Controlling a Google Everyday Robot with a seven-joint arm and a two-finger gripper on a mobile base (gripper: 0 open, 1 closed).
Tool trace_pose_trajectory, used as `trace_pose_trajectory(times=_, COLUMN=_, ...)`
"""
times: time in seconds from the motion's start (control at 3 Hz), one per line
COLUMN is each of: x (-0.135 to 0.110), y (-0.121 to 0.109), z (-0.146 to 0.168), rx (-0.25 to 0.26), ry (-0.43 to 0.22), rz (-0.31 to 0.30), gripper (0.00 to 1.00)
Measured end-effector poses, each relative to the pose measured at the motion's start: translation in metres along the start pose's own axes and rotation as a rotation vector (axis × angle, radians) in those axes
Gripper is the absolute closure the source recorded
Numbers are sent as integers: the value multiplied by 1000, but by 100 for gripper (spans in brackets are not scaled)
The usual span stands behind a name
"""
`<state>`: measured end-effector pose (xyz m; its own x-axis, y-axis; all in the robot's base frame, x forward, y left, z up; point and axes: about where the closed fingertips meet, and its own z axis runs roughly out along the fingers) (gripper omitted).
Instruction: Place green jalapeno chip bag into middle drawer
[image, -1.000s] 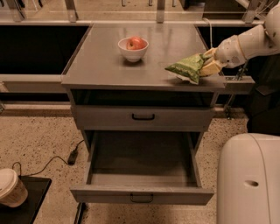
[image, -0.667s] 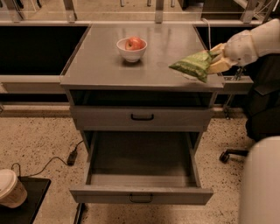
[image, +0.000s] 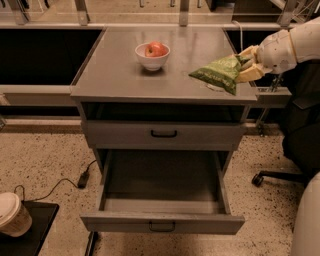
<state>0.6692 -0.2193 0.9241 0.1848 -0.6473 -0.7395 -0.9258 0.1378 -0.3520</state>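
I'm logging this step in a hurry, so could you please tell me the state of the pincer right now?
Pincer: closed on the green jalapeno chip bag, at the right edge of the cabinet top.

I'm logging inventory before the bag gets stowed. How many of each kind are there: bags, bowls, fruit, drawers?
Bags: 1, green jalapeno chip bag, clamped in the gripper over the cabinet top's right edge.
Bowls: 1, white bowl on the top.
Fruit: 1, red apple in the bowl.
Drawers: 2, middle drawer open, closed drawer above it.
Total: 5
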Motion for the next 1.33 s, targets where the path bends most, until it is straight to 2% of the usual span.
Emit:
trace_pose_trajectory(times=0.33, x=-11, y=9, z=-27, rx=85, ry=59, rz=-36, gripper=100)
trace_pose_trajectory(times=0.67, x=-60, y=55, z=-81, rx=221, ry=135, rz=-63, gripper=100)
trace_pose_trajectory(times=1.0, x=-60, y=55, z=-81, rx=221, ry=135, rz=-63, gripper=100)
trace_pose_trajectory(times=1.33, x=-35, y=76, z=-69, rx=212, ry=150, rz=-16, gripper=100)
